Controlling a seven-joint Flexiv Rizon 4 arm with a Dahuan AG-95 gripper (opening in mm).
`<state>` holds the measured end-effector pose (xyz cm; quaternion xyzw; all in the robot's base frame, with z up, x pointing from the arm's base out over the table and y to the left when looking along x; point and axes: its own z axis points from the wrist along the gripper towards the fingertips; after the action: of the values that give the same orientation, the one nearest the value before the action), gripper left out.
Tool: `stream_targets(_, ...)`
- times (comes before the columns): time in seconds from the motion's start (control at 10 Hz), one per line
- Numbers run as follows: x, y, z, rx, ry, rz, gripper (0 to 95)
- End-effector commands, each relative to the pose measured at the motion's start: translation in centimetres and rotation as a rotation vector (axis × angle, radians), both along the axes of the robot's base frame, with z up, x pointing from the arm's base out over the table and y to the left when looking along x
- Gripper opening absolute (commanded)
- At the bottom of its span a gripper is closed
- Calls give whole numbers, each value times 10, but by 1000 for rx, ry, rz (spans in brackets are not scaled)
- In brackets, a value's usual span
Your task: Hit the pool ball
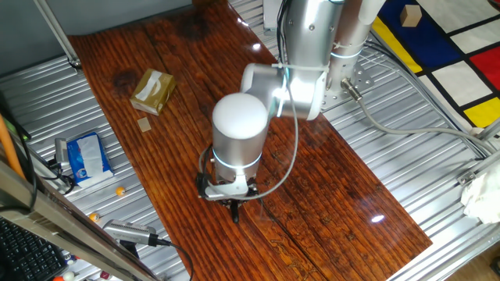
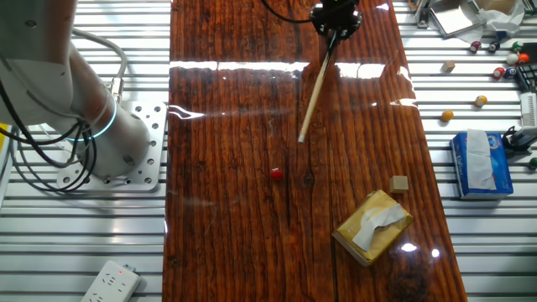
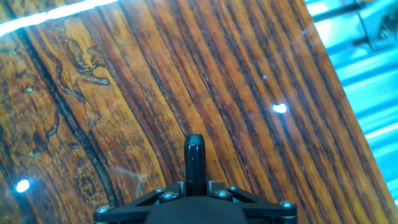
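Clearly the pool ball (image 2: 276, 174) is a light, hard, glossy thing: a tiny red sphere resting on the polished wooden tabletop (image 2: 226, 101), and I judge it will roll off at the slightest touch and keep going on so slick a surface. It is not something to take hold of at all; the contact belongs to the stick (image 2: 315, 94), and the blow should meet the ball squarely through its middle, since an off-centre touch would send so small a ball skidding sideways.

The gripper (image 2: 336, 18) is closed on the stick's far end, with the pale shaft slanting down toward the ball. The stick's tip lies near the ball but apart from it, a little up the board and to the ball's right in the other fixed view. The tan tissue box (image 2: 372, 226) sits well beyond the ball on the opposite side from the stick, with a small wooden cube (image 2: 399, 183) just beside the box.

The stick looks stiff and slender, so a short push along its own line should carry cleanly. In the hand view only a dark post between the gripper's fittings shows, and the ball is out of frame.
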<state>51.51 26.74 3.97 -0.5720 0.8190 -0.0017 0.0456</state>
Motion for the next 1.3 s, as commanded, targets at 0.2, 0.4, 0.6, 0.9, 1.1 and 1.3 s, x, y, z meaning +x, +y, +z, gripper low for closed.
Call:
stream_targets(0.2, 1, -3, 7, 14, -6, -27, 0)
stream_targets(0.4, 0, -3, 7, 9, -7, -22, 0)
stream_targets(0.6, -1, -5, 6, 29, -23, -34, 0)
stream_targets(0.9, -1, -5, 7, 61, -38, -66, 0)
stream_targets(1.1, -1, -6, 9, 69, -37, -74, 0)
stream_targets(1.3, -2, -7, 12, 69, -37, -68, 0)
